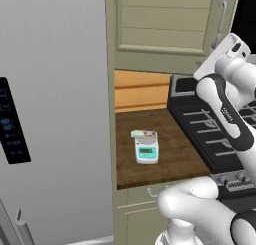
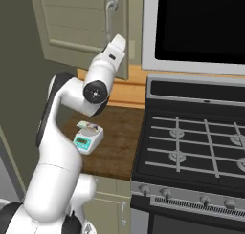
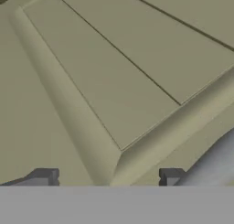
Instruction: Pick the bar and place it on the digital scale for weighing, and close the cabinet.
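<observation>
On the wooden worktop (image 1: 170,154) the bar (image 1: 141,134) already lies on the digital scale (image 1: 146,149), well below the fingers (image 3: 45,177). They stand apart, empty, facing the cabinet (image 1: 165,24) door beside its handle (image 1: 221,19); push flat and steadily.

This is a home kitchen, rendered rather than filmed. A black gas stove with grey burner grates (image 2: 191,142) and a row of knobs along its front stands at the right, with a dark, white-framed appliance panel (image 2: 201,23) mounted on the wall above it. Beside the stove runs a dark brown wooden worktop (image 1: 175,159) backed by a light wood wall strip, with olive-beige drawer fronts below. Above hangs a tall olive-beige panelled wall cabinet with a curved grey bar handle (image 1: 165,24). At the far left stands a tall grey refrigerator door with a dark control panel (image 1: 55,114). A small white digital scale with a teal display (image 1: 146,149) sits on the worktop.
</observation>
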Controlling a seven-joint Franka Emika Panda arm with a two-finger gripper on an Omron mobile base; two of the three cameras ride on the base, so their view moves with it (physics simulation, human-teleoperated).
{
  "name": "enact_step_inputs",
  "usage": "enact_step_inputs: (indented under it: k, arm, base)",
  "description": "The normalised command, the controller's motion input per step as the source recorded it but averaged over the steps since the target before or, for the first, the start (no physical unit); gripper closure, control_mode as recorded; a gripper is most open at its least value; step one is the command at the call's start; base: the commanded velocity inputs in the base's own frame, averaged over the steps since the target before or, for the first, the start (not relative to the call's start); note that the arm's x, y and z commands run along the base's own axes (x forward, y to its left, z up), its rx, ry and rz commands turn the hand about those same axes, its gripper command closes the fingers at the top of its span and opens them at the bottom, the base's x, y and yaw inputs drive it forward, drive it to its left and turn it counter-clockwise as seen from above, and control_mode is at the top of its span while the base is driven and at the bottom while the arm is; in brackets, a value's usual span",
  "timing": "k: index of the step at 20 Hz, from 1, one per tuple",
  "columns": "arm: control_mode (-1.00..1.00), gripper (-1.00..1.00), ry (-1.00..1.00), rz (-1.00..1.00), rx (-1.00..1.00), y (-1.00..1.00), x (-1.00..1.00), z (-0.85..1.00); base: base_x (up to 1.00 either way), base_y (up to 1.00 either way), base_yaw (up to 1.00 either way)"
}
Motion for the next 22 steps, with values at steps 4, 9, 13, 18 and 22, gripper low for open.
enact_step_inputs:
  k: [4,9,13,18,22]
  arm:
    - [-1.0,-1.0,-0.1,-0.19,-0.06,0.61,0.95,-0.17]
    - [-1.0,-1.0,-0.02,-0.13,-0.01,0.31,0.99,-0.08]
    - [-1.0,-1.0,0.0,-0.07,0.0,0.06,1.0,0.0]
    - [-1.0,-1.0,0.0,-0.07,0.0,0.1,1.0,0.0]
    - [-1.0,-1.0,0.0,-0.07,0.0,0.19,0.99,-0.09]
  base:
    - [0.0,0.0,0.0]
    - [0.0,0.0,0.0]
    - [0.0,0.0,0.0]
    - [0.0,0.0,0.0]
    - [0.0,0.0,0.0]
